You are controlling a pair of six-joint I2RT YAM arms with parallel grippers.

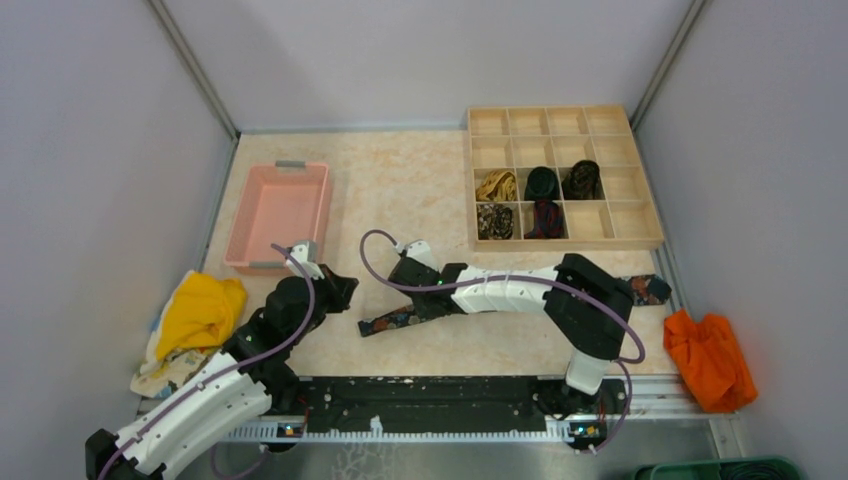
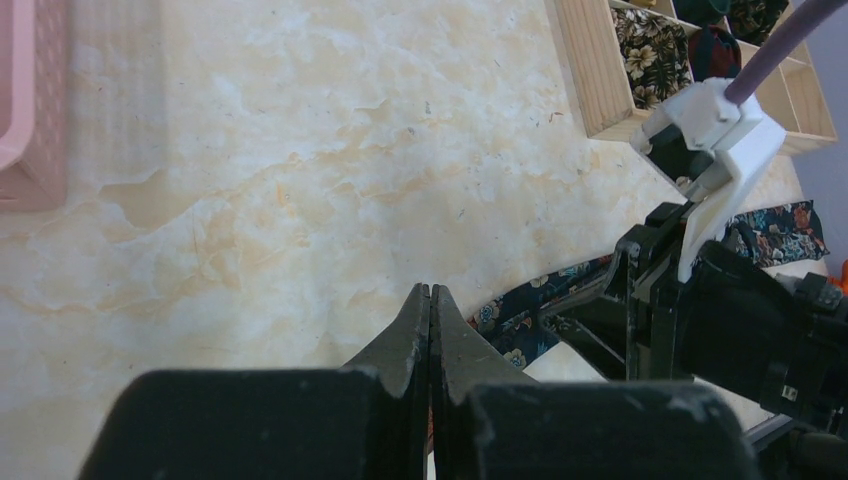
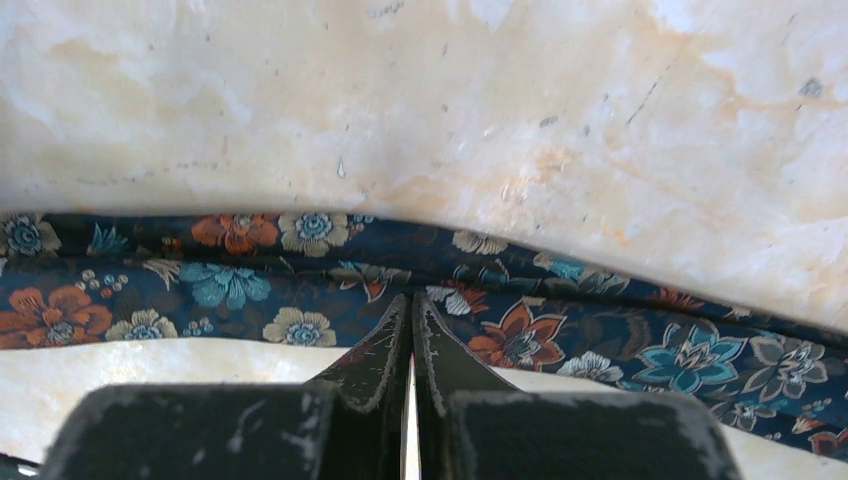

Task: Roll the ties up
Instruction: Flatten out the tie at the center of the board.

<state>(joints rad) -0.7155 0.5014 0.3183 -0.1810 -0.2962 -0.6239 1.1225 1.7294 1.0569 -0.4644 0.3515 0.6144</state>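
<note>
On the table [image 1: 400, 180], 5 ties [image 1: 541, 183] are stored coiled in the tray [image 1: 600, 241] — 1 floral tie [image 3: 250, 290] is left flat under the closed right pincer [image 3: 411, 300] — left pincer [image 2: 431, 292] closed, empty.

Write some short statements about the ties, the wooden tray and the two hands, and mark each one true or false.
1. Five compartments of the wooden tray hold rolled ties. True.
2. The pink basket holds a tie. False: no tie is in it.
3. A long flowered tie lies unrolled on the table. True.
4. The left hand is open. False: it is shut.
5. The right hand is above the tray. False: it is shut, its tips at the unrolled tie.
</note>
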